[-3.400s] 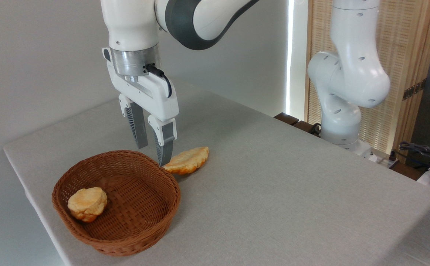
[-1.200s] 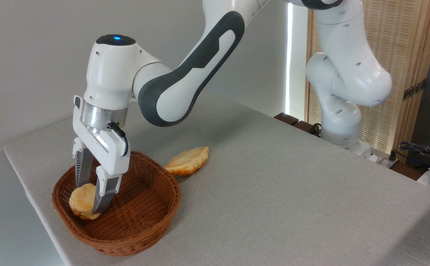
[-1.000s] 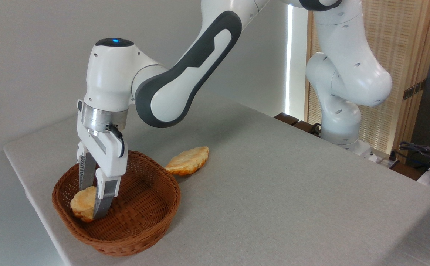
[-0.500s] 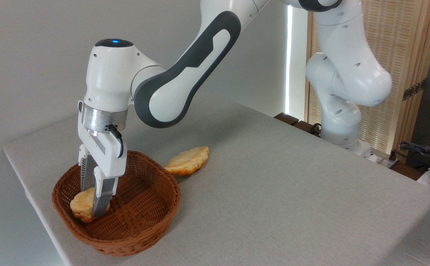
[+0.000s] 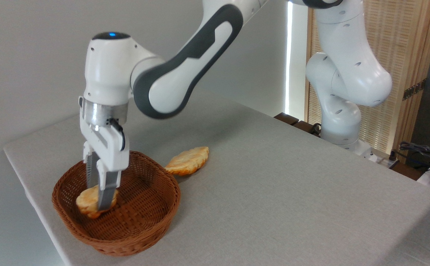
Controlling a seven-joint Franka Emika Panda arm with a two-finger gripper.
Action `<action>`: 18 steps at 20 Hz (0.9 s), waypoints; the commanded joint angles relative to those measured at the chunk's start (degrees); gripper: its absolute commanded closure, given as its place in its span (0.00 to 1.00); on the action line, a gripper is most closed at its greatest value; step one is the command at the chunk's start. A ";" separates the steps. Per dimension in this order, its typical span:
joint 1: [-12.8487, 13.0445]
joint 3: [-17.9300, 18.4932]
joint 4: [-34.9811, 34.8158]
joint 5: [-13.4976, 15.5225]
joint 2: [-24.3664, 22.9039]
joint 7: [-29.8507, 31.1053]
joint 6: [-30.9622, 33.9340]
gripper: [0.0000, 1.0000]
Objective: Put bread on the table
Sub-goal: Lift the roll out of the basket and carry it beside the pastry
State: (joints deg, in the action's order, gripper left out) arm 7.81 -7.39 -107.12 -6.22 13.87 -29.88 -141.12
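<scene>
Inside the woven brown basket (image 5: 141, 221) near the counter's (image 5: 274, 184) left edge, the hand (image 5: 102, 201) pinches the round golden bread (image 5: 87, 201); open grey cloth stretches right beyond a flat pastry (image 5: 187, 161).

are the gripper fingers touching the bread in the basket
Touching. The fixed camera shows the gripper shut on the bread inside the basket: the near finger presses its side with no gap, the far one behind it.
</scene>
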 commanded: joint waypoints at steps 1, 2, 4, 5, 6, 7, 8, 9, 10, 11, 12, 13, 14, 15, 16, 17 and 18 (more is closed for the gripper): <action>-0.17 -0.70 -0.55 2.61 -6.38 0.88 10.75 0.60; -0.17 -0.61 -0.55 2.97 -7.27 0.87 12.08 0.59; -0.25 -0.35 -0.55 4.81 -9.56 0.79 15.69 0.58; -0.25 0.00 -0.81 5.77 -11.13 0.79 17.88 0.57; -0.25 0.18 -1.07 5.87 -12.02 0.70 19.12 0.56; -0.34 0.27 -1.94 5.87 -13.77 0.52 21.56 0.54; -0.43 0.27 -2.39 5.87 -14.57 0.44 22.63 0.53; -0.43 0.36 -3.44 5.96 -16.05 0.43 24.47 0.51; -0.43 0.36 -4.23 5.96 -16.85 0.43 25.27 0.50; -0.43 0.36 -5.46 5.96 -18.16 0.43 26.67 0.48; -0.43 0.36 -6.08 5.96 -18.79 0.43 27.30 0.47; -0.43 0.36 -7.22 6.05 -19.92 0.43 28.69 0.43; -0.43 0.27 -7.66 6.14 -20.54 0.43 29.32 0.42; -0.34 0.27 -8.54 6.75 -21.42 0.43 30.54 0.39; -0.34 0.27 -8.81 7.10 -21.69 0.43 31.25 0.37; -0.25 0.27 -9.07 7.54 -21.87 0.35 33.35 0.27; -0.17 0.18 -9.16 7.54 -21.87 0.35 34.41 0.20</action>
State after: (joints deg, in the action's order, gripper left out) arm 7.40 -7.37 -113.51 -0.37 -5.45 -29.71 -110.75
